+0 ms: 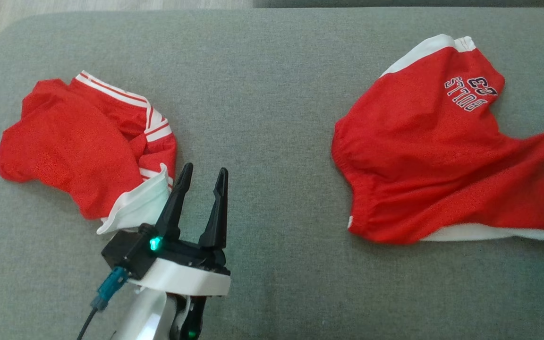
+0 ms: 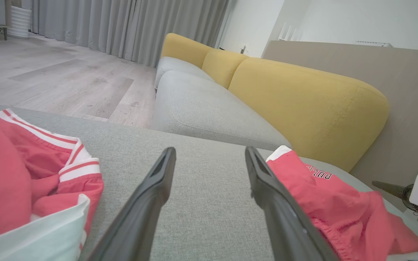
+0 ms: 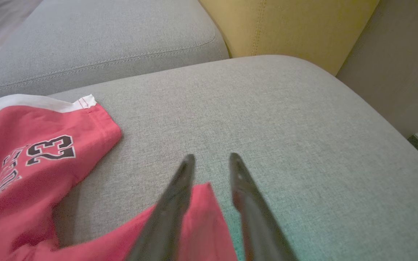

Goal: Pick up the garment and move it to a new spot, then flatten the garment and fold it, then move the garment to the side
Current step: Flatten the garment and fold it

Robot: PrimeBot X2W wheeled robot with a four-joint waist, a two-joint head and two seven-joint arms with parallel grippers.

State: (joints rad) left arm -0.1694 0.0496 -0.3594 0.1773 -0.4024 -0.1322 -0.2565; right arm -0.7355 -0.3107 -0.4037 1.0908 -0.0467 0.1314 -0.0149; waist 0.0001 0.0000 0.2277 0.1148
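At the near edge of the grey cushion (image 1: 262, 118), my left gripper (image 1: 206, 168) stands wide open and empty, just right of a crumpled striped garment (image 1: 73, 141). Far right, my right gripper (image 3: 212, 156) is partly parted, a corner of the red BULLS garment (image 1: 423, 156) between its fingers. Gripped or loose, I cannot tell. Beyond lies a yellow sofa back (image 2: 303, 98).

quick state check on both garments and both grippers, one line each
striped garment: crumpled in a heap on the grey cushion
BULLS 23 garment: spread out but wrinkled, print facing up
left gripper: open, holding nothing
right gripper: fingers apart, a corner of the BULLS 23 garment between them, seemingly not clamped
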